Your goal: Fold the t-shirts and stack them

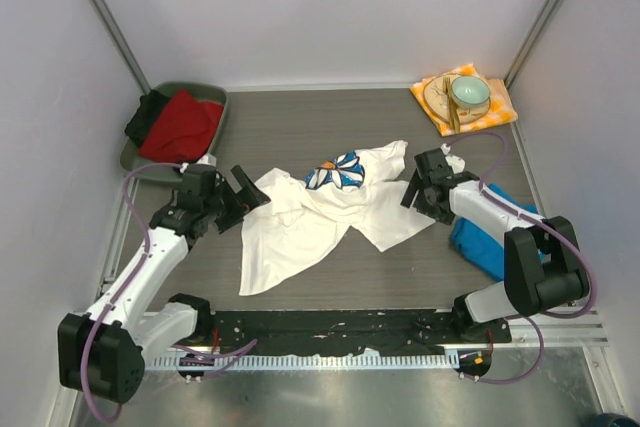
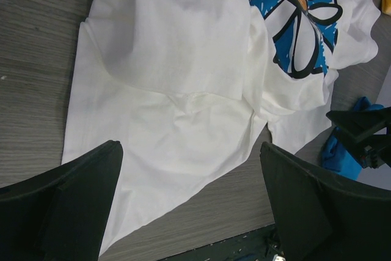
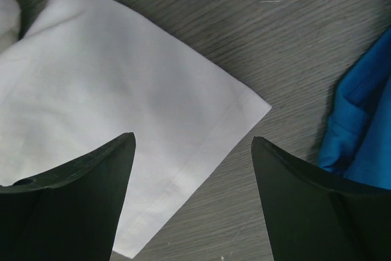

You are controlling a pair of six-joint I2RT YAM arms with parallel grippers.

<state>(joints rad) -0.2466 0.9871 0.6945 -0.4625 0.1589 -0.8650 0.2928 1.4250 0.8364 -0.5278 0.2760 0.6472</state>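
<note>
The white t-shirt lies crumpled in the middle of the table, its blue daisy print facing up. My left gripper hovers at the shirt's left edge, open and empty. In the left wrist view the white cloth spreads below the left gripper. The plain blue t-shirt is bunched at the right, partly under my right arm. My right gripper stands open over the white shirt's right corner. The cloth edge lies below the right gripper but is not pinched. Blue cloth shows to the right.
A green tray at the back left holds red and black cloth. An orange checked napkin at the back right carries a plate, a teal bowl and chopsticks. A black rail runs along the near edge. Grey walls close in three sides.
</note>
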